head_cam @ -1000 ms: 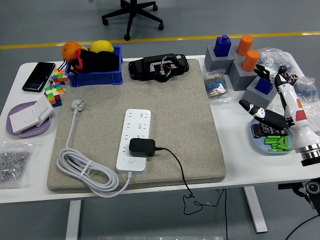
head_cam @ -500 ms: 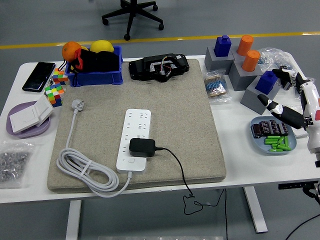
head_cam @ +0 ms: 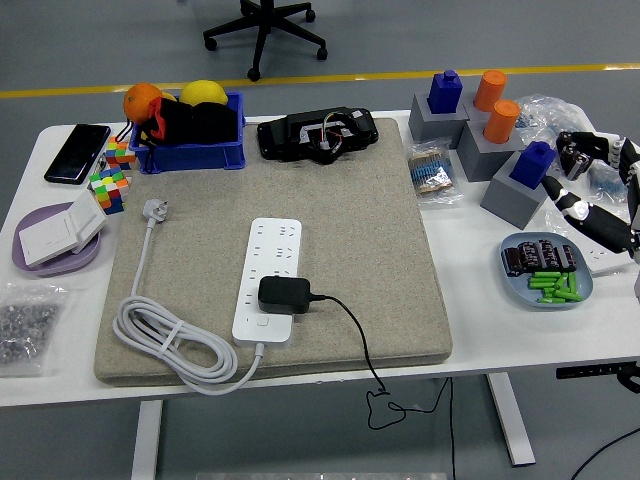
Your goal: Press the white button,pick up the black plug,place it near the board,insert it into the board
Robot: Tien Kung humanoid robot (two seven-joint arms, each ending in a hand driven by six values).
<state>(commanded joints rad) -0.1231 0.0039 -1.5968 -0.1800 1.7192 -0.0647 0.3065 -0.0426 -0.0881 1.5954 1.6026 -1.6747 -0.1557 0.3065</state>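
A black plug (head_cam: 284,294) is sitting in the white power strip (head_cam: 268,279) while the right hand (head_cam: 600,190), fingers loosely spread and empty, is hovering at the table's right edge.

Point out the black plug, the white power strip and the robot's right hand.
black plug (head_cam: 284,294), head view, middle of its top face.
white power strip (head_cam: 272,248), head view, bare socket area above the plug.
right hand (head_cam: 596,190), head view, middle of the hand.
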